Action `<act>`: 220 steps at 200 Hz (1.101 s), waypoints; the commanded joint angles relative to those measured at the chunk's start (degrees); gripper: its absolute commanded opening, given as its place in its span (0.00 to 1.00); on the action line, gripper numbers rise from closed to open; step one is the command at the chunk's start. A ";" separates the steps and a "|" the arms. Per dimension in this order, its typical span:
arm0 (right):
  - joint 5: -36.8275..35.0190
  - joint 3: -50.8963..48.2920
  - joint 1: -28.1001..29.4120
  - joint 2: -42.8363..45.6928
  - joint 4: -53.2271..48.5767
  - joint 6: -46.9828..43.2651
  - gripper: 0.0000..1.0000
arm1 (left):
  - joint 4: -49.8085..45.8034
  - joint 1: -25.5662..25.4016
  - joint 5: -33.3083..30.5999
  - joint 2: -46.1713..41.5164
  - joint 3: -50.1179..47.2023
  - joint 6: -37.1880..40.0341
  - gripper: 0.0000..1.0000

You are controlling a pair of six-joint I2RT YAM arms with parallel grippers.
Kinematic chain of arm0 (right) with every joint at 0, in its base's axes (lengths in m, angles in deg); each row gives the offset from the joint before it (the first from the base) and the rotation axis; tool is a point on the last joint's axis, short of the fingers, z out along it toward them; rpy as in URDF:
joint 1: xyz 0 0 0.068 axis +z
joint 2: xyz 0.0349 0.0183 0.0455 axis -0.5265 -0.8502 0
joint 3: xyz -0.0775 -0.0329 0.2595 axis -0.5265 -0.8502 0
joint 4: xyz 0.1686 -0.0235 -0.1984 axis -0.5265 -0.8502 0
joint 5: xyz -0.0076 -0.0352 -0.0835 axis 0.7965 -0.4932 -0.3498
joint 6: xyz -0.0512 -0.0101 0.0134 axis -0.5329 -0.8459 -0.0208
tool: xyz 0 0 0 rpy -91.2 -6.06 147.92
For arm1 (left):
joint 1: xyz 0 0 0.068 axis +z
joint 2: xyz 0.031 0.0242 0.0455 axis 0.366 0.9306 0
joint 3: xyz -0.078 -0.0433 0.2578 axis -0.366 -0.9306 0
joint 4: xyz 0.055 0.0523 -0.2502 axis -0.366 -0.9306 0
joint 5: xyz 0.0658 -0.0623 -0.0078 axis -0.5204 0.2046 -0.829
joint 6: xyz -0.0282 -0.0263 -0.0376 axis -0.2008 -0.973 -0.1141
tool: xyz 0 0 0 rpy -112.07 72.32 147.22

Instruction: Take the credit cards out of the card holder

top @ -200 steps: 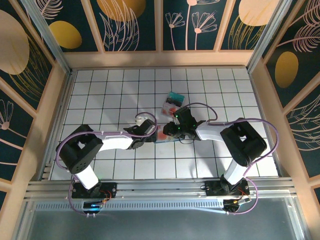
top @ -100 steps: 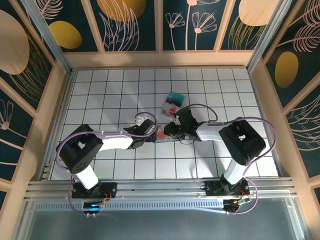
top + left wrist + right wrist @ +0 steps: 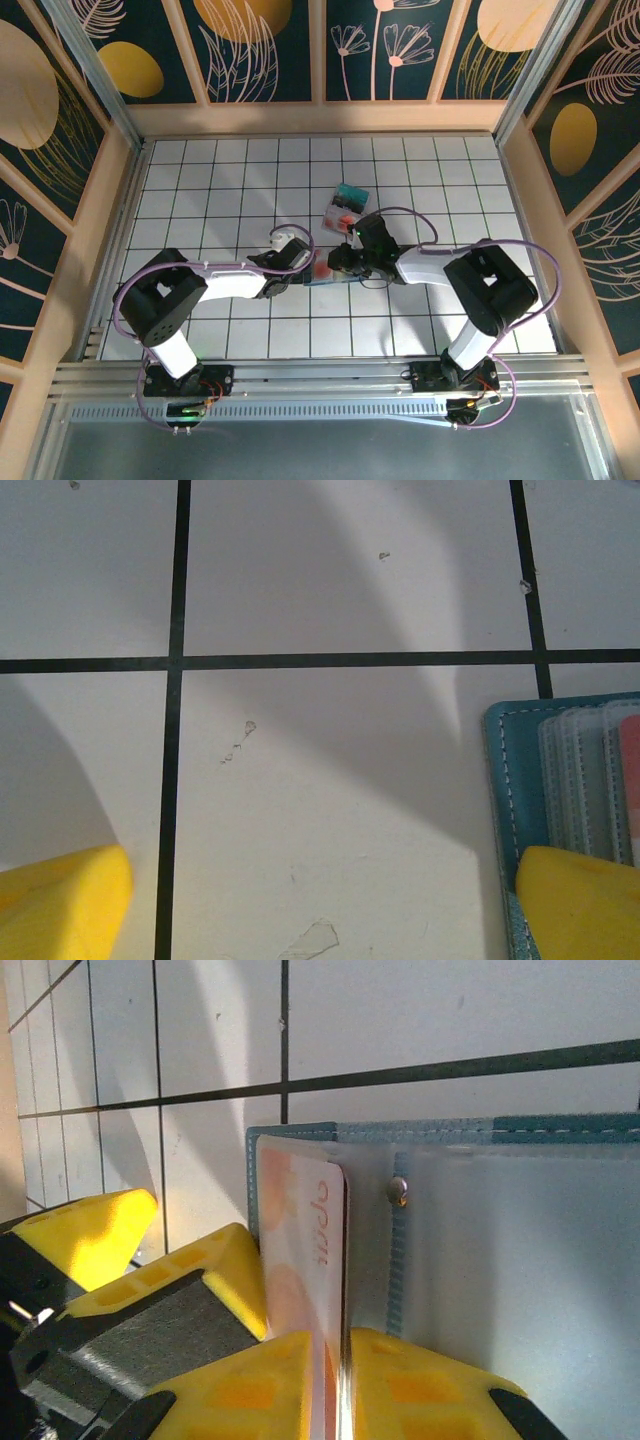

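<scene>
Two sets of fingers at work, both low over the middle of the table [image 3: 200, 180].

Right gripper [image 3: 338, 1360]: jaws closed on the pinkish card [image 3: 300, 1220], one yellow pad on each face, gripping near its closer short end. A pinch on the flat faces is the sensible hold for thin plastic, since it lets me draw the card out along its own length.

Card heading: its long axis runs straight away from my fingers, and the far rounded corner points toward the stitched edge of the card holder [image 3: 520, 1260]. The printed lettering runs the same way. It lies over the holder's left end, beside the frosted pocket and its small rivet. I cannot tell how much of it is tucked inside a sleeve.

Left gripper [image 3: 320, 900]: jaws spread wide, nothing between them. One fingertip [image 3: 580, 900] sits on the holder's near corner [image 3: 515, 770], probably pinning it so the soft wallet does not slide when the card is pulled. Stacked card edges show in that pocket.

From above, the left gripper [image 3: 290, 258] and right gripper [image 3: 335, 262] face each other across the holder, a red smudge of card between them.

Farther out, loose cards [image 3: 347, 205], teal and pink-red, lie flat on the tiles, close to the holder.
</scene>
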 commanded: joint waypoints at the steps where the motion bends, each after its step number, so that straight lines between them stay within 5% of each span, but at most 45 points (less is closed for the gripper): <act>1: 2.79 -0.36 -0.04 2.12 3.69 0.24 0.18 | -2.35 -0.05 1.64 2.18 0.34 0.45 0.99; 125: 6.98 0.24 0.26 -4.43 9.03 2.36 0.28 | -1.71 -0.01 2.74 1.19 0.16 0.47 0.99; 220: 10.03 -3.22 -1.12 0.56 13.99 3.39 0.22 | -3.10 -0.01 0.82 0.97 0.13 -0.09 0.99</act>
